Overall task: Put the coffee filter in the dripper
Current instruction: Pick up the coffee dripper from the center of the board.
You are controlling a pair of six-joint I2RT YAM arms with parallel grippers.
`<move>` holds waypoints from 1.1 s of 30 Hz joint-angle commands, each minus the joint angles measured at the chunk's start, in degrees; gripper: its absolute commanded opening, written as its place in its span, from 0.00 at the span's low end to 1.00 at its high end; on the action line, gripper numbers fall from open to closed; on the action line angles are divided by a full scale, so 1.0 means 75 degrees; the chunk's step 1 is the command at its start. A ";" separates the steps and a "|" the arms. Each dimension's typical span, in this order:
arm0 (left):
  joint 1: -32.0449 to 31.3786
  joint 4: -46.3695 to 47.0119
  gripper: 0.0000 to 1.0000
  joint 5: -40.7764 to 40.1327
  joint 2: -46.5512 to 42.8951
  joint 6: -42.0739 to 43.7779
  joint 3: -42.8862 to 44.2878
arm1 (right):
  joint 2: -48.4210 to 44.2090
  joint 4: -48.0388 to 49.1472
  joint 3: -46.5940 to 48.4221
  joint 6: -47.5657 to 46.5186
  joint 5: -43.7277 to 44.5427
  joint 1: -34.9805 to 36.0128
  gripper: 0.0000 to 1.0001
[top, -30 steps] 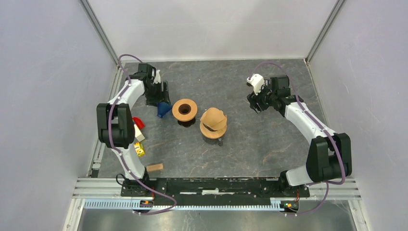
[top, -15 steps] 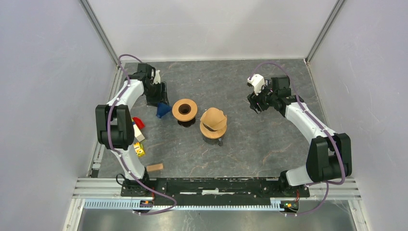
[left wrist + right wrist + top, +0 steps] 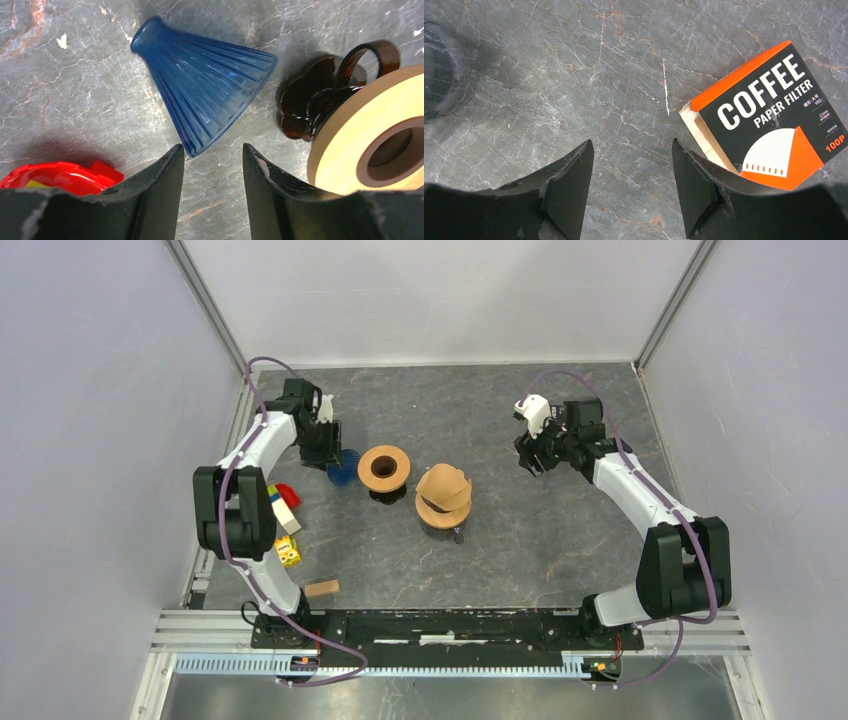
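Two things here carry filters, as far as I can judge. One is a tan paper cone (image 3: 443, 495) near the middle of the grey marbled table (image 3: 574, 60), which I take for the coffee filter. The other is an orange and black cardboard box (image 3: 769, 117) printed as paper filters, lying flat at the far right with one end flap open.

My right gripper (image 3: 631, 144) hangs just left of that box with its jaws apart and nothing between them. It is near the supply but holds nothing.

Left of the paper cone stands an amber glass piece with a handle and a pale wooden ring (image 3: 370, 145), its hole facing up. Just left of that, a blue ribbed glass cone (image 3: 207, 87) lies on its side, narrow neck pointing far-left and wide mouth towards me. I read this blue one as the dripper, though the amber piece might serve as well.

Tipped over like this it can take no filter. I judge that is why my left gripper (image 3: 212, 150) sits low over it, jaws parted with the rim's near corner just at their mouth, not yet pinched. A red plastic piece (image 3: 60, 175) lies close on the left, so a sideways nudge would crowd it.
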 commanded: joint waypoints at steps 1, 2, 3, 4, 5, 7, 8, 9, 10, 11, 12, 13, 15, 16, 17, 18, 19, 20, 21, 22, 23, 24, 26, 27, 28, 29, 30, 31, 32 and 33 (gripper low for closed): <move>0.0015 0.0113 0.55 -0.0373 -0.0487 0.0574 -0.0258 | -0.0022 0.0137 -0.0029 -0.0052 -0.0163 -0.0057 0.65; 0.0015 0.0182 0.56 -0.0425 -0.0514 0.0600 -0.0307 | -0.0019 0.0138 -0.0029 -0.0054 -0.0161 -0.0058 0.65; 0.0015 0.0249 0.58 -0.0463 -0.0538 0.0616 -0.0322 | -0.0014 0.0140 -0.0029 -0.0053 -0.0161 -0.0051 0.65; 0.0021 0.0285 0.59 -0.0489 -0.0539 0.0632 -0.0318 | -0.0007 0.0135 -0.0029 -0.0054 -0.0174 -0.0054 0.65; 0.0022 0.0330 0.59 -0.0500 -0.0525 0.0648 -0.0313 | 0.0004 0.0135 -0.0029 -0.0053 -0.0179 -0.0051 0.65; 0.0014 0.0472 0.59 -0.0542 -0.0515 0.0684 -0.0312 | 0.0009 0.0103 -0.0029 -0.0054 -0.0189 -0.0062 0.65; 0.0012 0.0573 0.59 -0.0584 -0.0504 0.0728 -0.0312 | 0.0011 0.0106 -0.0029 -0.0054 -0.0207 -0.0064 0.65; -0.0007 0.0687 0.59 -0.0639 -0.0486 0.0814 -0.0309 | 0.0009 0.0094 -0.0029 -0.0054 -0.0217 -0.0063 0.65; -0.0019 0.0828 0.60 -0.0731 -0.0480 0.0907 -0.0322 | 0.0007 0.0083 -0.0020 -0.0053 -0.0215 -0.0072 0.65; -0.0025 0.0961 0.60 -0.0788 -0.0468 0.1028 -0.0341 | 0.0008 0.0087 -0.0017 -0.0054 -0.0227 -0.0065 0.65; -0.0049 0.1134 0.60 -0.0845 -0.0464 0.1155 -0.0378 | 0.0013 0.0079 -0.0017 -0.0053 -0.0232 -0.0064 0.65; -0.0063 0.1276 0.60 -0.0925 -0.0465 0.1256 -0.0427 | 0.0016 0.0071 -0.0017 -0.0054 -0.0233 -0.0074 0.65; -0.0095 0.1537 0.59 -0.0998 -0.0497 0.1488 -0.0549 | 0.0017 0.0075 -0.0028 -0.0054 -0.0225 -0.0094 0.65; -0.0123 0.1708 0.58 -0.1030 -0.0531 0.1594 -0.0649 | 0.0028 0.0067 -0.0029 -0.0048 -0.0229 -0.0095 0.65; -0.0151 0.1856 0.58 -0.1041 -0.0575 0.1737 -0.0748 | 0.0043 0.0067 -0.0020 -0.0041 -0.0242 -0.0096 0.65; -0.0197 0.2044 0.58 -0.1132 -0.0622 0.1842 -0.0877 | 0.0065 0.0065 -0.0007 -0.0035 -0.0246 -0.0104 0.65; -0.0245 0.2179 0.57 -0.1180 -0.0668 0.1984 -0.0967 | 0.0096 0.0045 0.0003 -0.0030 -0.0267 -0.0099 0.65; -0.0288 0.2345 0.56 -0.1183 -0.0720 0.2088 -0.1082 | 0.0124 0.0029 0.0025 -0.0026 -0.0279 -0.0098 0.65; -0.0326 0.2498 0.55 -0.1204 -0.0779 0.2171 -0.1212 | 0.0143 0.0010 0.0028 -0.0029 -0.0282 -0.0100 0.65; -0.0358 0.2612 0.53 -0.1234 -0.0832 0.2240 -0.1301 | 0.0153 0.0004 0.0038 -0.0022 -0.0284 -0.0105 0.65; -0.0380 0.2719 0.50 -0.1258 -0.0881 0.2306 -0.1396 | 0.0165 -0.0003 0.0041 -0.0017 -0.0289 -0.0113 0.65; -0.0408 0.2796 0.48 -0.1296 -0.0914 0.2360 -0.1460 | 0.0178 -0.0015 0.0042 -0.0018 -0.0284 -0.0111 0.65; -0.0431 0.2900 0.43 -0.1355 -0.0984 0.2438 -0.1561 | 0.0194 -0.0027 0.0058 -0.0019 -0.0300 -0.0111 0.65; -0.0436 0.2924 0.40 -0.1356 -0.1014 0.2468 -0.1596 | 0.0206 -0.0039 0.0069 -0.0006 -0.0304 -0.0118 0.65; -0.0442 0.2945 0.37 -0.1382 -0.1053 0.2500 -0.1633 | 0.0222 -0.0052 0.0072 -0.0001 -0.0309 -0.0109 0.65; -0.0453 0.2969 0.35 -0.1409 -0.1080 0.2519 -0.1664 | 0.0225 -0.0053 0.0094 0.0000 -0.0304 -0.0120 0.65; -0.0454 0.3005 0.33 -0.1423 -0.1112 0.2553 -0.1709 | 0.0236 -0.0065 0.0097 0.0011 -0.0315 -0.0115 0.65; -0.0461 0.3056 0.32 -0.1449 -0.1151 0.2574 -0.1754 | 0.0233 -0.0066 0.0107 0.0005 -0.0320 -0.0118 0.65; -0.0455 0.3087 0.30 -0.1468 -0.1172 0.2584 -0.1776 | 0.0231 -0.0066 0.0103 0.0018 -0.0329 -0.0111 0.65; -0.0454 0.3123 0.28 -0.1473 -0.1185 0.2593 -0.1788 | 0.0231 -0.0076 0.0123 0.0017 -0.0349 -0.0110 0.65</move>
